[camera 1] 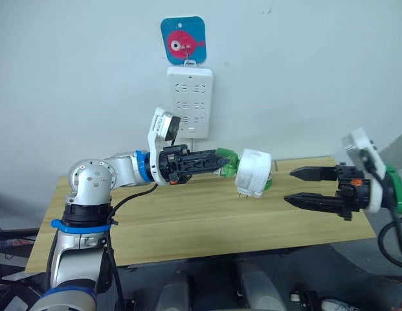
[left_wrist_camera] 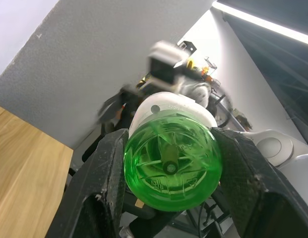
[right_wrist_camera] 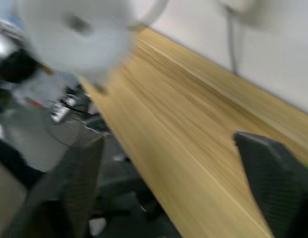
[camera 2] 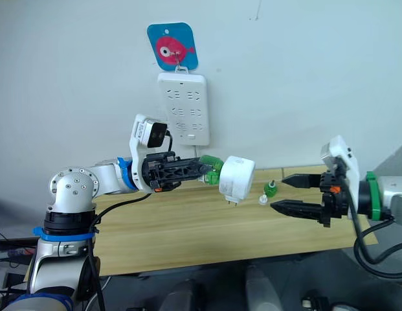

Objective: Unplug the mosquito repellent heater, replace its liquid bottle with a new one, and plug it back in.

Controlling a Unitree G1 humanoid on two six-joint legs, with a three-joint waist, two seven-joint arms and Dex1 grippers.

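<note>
The white mosquito repellent heater point(camera 1: 254, 172) hangs in the air over the wooden table point(camera 1: 188, 227), unplugged, its prongs pointing down. A green liquid bottle point(camera 1: 228, 161) sticks out of its side, and my left gripper point(camera 1: 220, 161) is shut on that bottle; the left wrist view shows the bottle's round base point(left_wrist_camera: 168, 163) clamped between both fingers. My right gripper point(camera 1: 294, 186) is open, level with the heater and a short way to its right, touching nothing. Another small green bottle point(camera 2: 270, 189) stands on the table beyond the heater, a small white cap point(camera 2: 263, 200) beside it.
A long white power strip point(camera 1: 189, 100) hangs on the wall from a hook with a blue fish sticker point(camera 1: 183, 40), behind and above my left gripper. The table's right end lies under my right gripper.
</note>
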